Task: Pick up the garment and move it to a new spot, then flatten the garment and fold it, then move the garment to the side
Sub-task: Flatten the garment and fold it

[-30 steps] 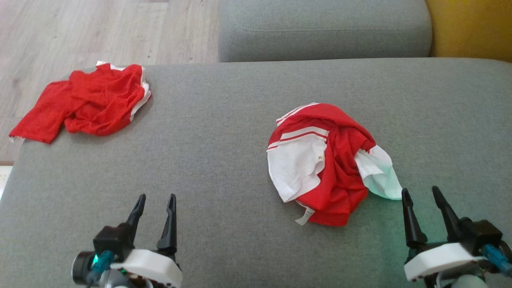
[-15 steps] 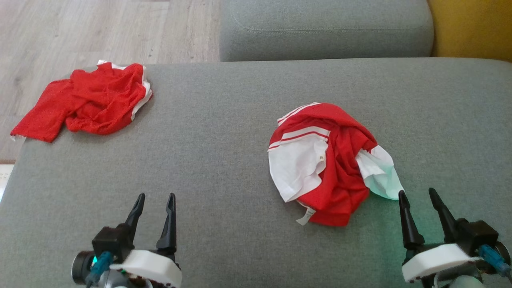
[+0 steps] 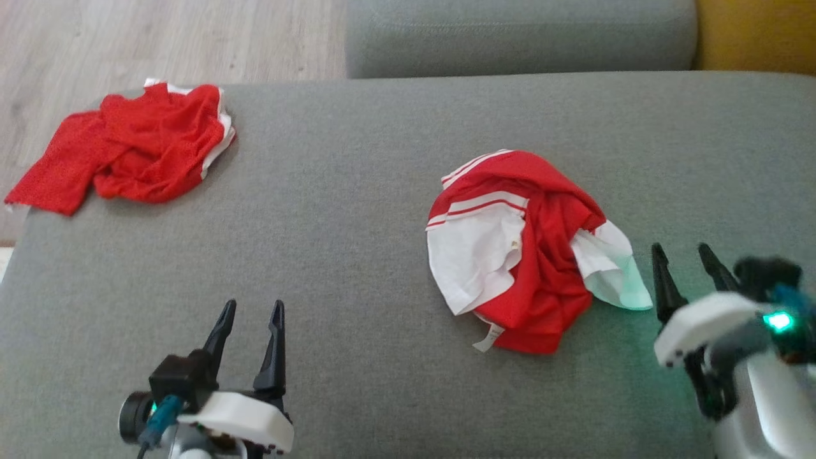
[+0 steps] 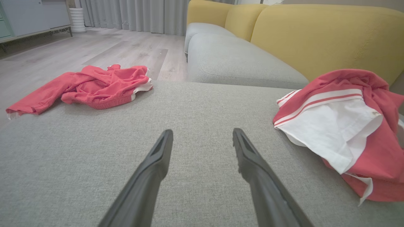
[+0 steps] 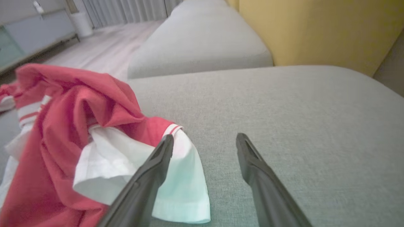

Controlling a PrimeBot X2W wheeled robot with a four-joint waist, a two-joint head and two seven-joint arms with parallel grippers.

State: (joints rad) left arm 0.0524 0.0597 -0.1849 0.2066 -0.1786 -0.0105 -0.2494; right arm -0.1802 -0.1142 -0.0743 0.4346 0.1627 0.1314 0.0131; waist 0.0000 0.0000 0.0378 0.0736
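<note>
Red-and-white crumpled cloth garment: just left of my right end effector, which is parted and empty.
Left end effector: parted, empty, farther off.

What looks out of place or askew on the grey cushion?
The plain red garment at the far left corner overhangs the edge of the grey cushion, one sleeve trailing past it. The red-and-white garment lies crumpled; no damage or spill shows.
</note>
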